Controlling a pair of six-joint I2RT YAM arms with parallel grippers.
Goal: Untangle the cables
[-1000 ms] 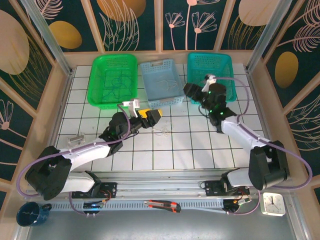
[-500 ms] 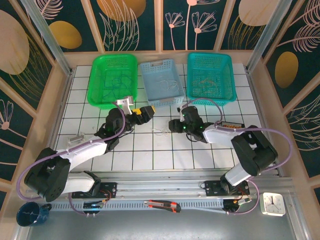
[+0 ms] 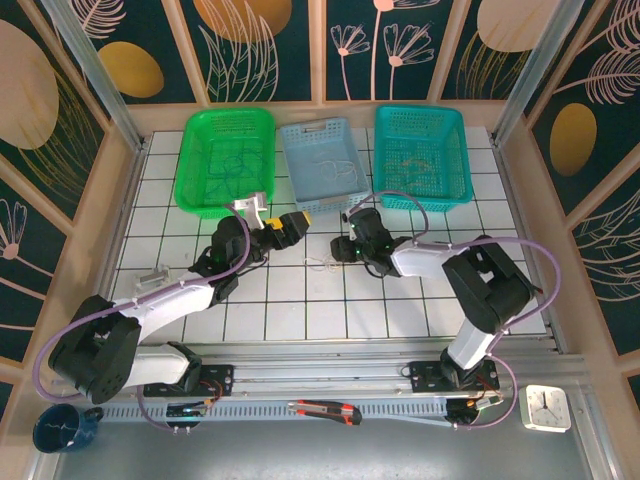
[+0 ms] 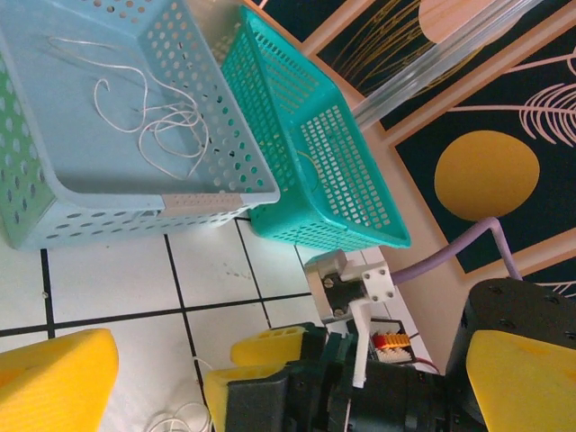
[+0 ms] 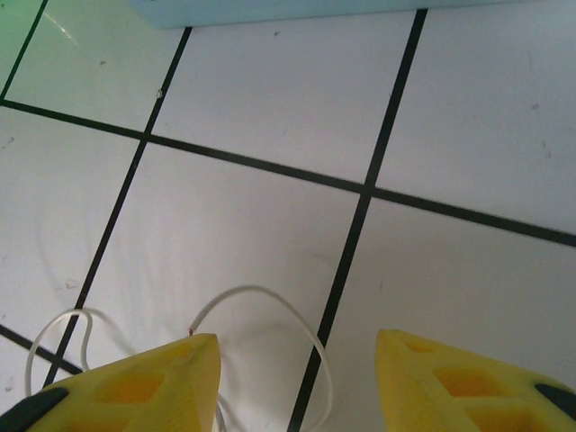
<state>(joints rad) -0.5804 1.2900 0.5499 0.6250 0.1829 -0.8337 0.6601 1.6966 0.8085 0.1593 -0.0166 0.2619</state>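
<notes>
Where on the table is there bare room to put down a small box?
Free: the front tiles between left arm and right arm; the strip left of the green basket. Crowded: before the light blue basket, where both jaws stand by the white cable.

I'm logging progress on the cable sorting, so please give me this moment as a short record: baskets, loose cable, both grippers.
green basket: leftmost of three, thin cables inside
light blue basket: middle, whitish cable inside
teal basket: rightmost, tan cable inside
loose white cable: on the tiles in front of the light blue basket
left gripper: open, empty, left of the loose white cable
right gripper: open, low over the loose white cable, a loop between its fingers, not gripped
</notes>
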